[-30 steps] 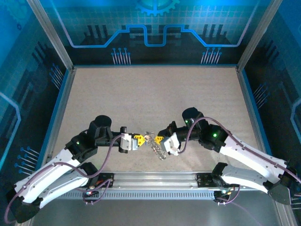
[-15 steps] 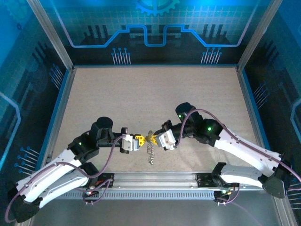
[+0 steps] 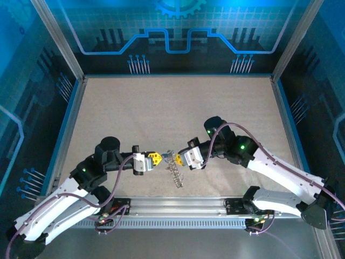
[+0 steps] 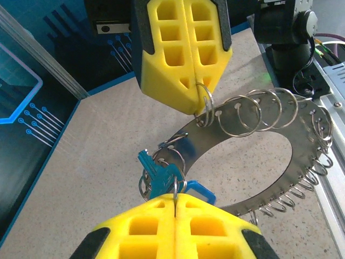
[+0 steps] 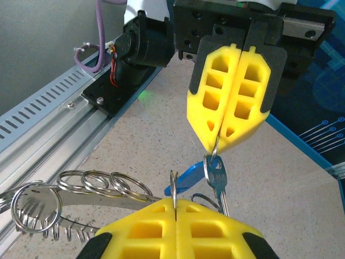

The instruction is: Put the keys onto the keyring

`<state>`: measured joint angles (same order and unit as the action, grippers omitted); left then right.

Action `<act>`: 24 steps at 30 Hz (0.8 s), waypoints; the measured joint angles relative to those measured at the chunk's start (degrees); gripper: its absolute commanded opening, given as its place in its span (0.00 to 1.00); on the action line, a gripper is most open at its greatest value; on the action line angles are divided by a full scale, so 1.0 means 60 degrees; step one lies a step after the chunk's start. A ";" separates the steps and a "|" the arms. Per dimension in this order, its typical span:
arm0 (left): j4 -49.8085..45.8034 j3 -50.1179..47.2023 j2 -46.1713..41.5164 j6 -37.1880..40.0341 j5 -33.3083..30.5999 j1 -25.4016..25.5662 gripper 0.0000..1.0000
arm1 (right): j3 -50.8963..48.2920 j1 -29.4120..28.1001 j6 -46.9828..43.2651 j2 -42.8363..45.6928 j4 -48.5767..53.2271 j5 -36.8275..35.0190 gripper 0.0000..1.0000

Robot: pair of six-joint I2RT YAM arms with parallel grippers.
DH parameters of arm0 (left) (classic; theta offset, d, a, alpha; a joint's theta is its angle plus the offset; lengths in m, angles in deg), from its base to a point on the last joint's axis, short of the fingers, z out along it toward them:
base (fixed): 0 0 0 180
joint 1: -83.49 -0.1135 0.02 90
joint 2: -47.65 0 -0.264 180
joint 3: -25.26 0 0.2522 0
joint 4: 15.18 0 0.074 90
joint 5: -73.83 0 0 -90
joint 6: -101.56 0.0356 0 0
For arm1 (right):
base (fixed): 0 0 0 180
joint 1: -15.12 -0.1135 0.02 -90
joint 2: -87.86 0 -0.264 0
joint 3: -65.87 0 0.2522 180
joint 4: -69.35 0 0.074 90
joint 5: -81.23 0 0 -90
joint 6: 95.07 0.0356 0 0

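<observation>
Left gripper (image 3: 156, 158) is clamped on the small split ring (image 5: 214, 157) carrying the blue-headed key (image 4: 197, 192), while the right gripper (image 3: 178, 158) pinches a rim loop (image 4: 206, 108) of the keyring (image 3: 176, 174), which sits between them at the near middle, probably to steady both for threading.

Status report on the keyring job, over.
Left gripper shut on a small loop carrying the blue key. Right gripper shut on a keyring loop. No obstruction seen.

- Keyring (image 4: 226, 141): polished, mirror-smooth metal band; glossy wire loops.
- Blue key (image 4: 156, 172): glossy blue-coated metal.
- Left gripper (image 4: 175, 198), right gripper (image 4: 197, 106): matt yellow plastic fingers.
- Table (image 4: 102, 151): matt, speckled, grainy surface.
- Rail (image 5: 43, 127): dull grey metal.
</observation>
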<state>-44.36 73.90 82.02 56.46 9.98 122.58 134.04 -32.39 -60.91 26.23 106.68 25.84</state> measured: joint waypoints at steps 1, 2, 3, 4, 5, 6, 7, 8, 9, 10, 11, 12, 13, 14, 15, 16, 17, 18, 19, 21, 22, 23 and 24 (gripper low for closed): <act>-0.0033 0.0000 -0.0029 0.0004 0.0000 0.0000 0.00 | -0.0007 0.0047 0.0007 -0.0026 0.0000 0.0000 0.00; -0.0073 0.0000 -0.0084 0.0004 -0.0004 0.0000 0.00 | -0.0022 0.0127 0.0029 -0.0047 0.0000 0.0000 0.00; -0.0095 0.0000 -0.0149 -0.0004 -0.0025 0.0000 0.00 | -0.0066 0.0219 0.0051 -0.0058 -0.0007 0.0007 0.00; -0.0098 0.0000 -0.0229 -0.0036 -0.0076 0.0000 0.00 | -0.0113 0.0306 0.0066 -0.0055 -0.0007 0.0011 0.00; -0.0095 0.0000 -0.0310 -0.0084 -0.0117 0.0000 0.00 | -0.0189 0.0401 0.0062 -0.0044 -0.0015 0.0022 0.00; -0.0091 0.0000 -0.0375 -0.0164 -0.0153 0.0000 0.00 | -0.0284 0.0499 0.0062 -0.0033 -0.0007 0.0018 0.00; -0.0087 0.0000 -0.0444 -0.0219 -0.0189 0.0000 0.00 | -0.0364 0.0579 0.0062 -0.0015 0.0000 0.0018 0.00; -0.0073 0.0000 -0.0492 -0.0248 -0.0222 0.0000 0.00 | -0.0444 0.0663 0.0062 0.0000 0.0011 0.0018 0.00; -0.0040 0.0000 -0.0521 -0.0280 -0.0226 0.0000 0.00 | -0.0510 0.0750 0.0058 0.0022 0.0025 0.0015 0.00; -0.0007 0.0000 -0.0535 -0.0317 -0.0226 0.0000 0.00 | -0.0521 0.0805 0.0058 0.0040 0.0073 0.0011 0.00; 0.0047 -0.0004 -0.0535 -0.0357 -0.0219 0.0000 0.00 | -0.0535 0.0841 0.0058 0.0069 0.0076 0.0015 0.00; 0.0120 -0.0004 -0.0535 -0.0419 -0.0204 0.0000 0.00 | -0.0535 0.0867 0.0058 0.0113 0.0076 0.0022 0.00; 0.0164 -0.0015 -0.0532 -0.0433 -0.0175 0.0000 0.00 | -0.0535 0.0867 0.0058 0.0153 0.0076 0.0029 0.00; 0.0208 -0.0036 -0.0525 -0.0433 -0.0120 0.0000 0.00 | -0.0535 0.0867 0.0062 0.0186 0.0073 0.0062 0.00; 0.0222 -0.0047 -0.0484 -0.0430 -0.0033 0.0000 0.00 | -0.0535 0.0860 0.0058 0.0204 0.0073 0.0087 0.00; 0.0237 -0.0051 -0.0415 -0.0419 0.0058 0.0000 0.00 | -0.0535 0.0849 0.0055 0.0208 0.0076 0.0095 0.00; 0.0240 -0.0055 -0.0302 -0.0386 0.0153 0.0000 0.00 | -0.0535 0.0798 0.0047 0.0204 0.0080 0.0084 0.00; 0.0240 -0.0062 -0.0186 -0.0324 0.0219 0.0000 0.00 | -0.0535 0.0743 0.0018 0.0182 0.0106 0.0084 0.00; 0.0244 -0.0073 -0.0080 -0.0248 0.0262 0.0000 0.00 | -0.0535 0.0667 -0.0018 0.0149 0.0135 0.0098 0.00; 0.0270 -0.0157 0.0127 -0.0138 0.0291 0.0000 0.00 | -0.0532 0.0510 -0.0055 -0.0004 0.0200 0.0106 0.00; 0.0266 -0.0193 0.0178 -0.0117 0.0291 0.0000 0.00 | -0.0528 0.0455 -0.0058 -0.0087 0.0229 0.0113 0.00; 0.0255 -0.0219 0.0226 -0.0055 0.0295 0.0000 0.00 | -0.0517 0.0401 -0.0062 -0.0178 0.0266 0.0142 0.00; 0.0262 -0.0219 0.0280 0.0015 0.0310 0.0000 0.00 | -0.0488 0.0339 -0.0058 -0.0277 0.0324 0.0178 0.00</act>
<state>-42.78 72.58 83.70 56.55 11.84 122.58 131.11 -30.35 -61.26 24.57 108.63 26.91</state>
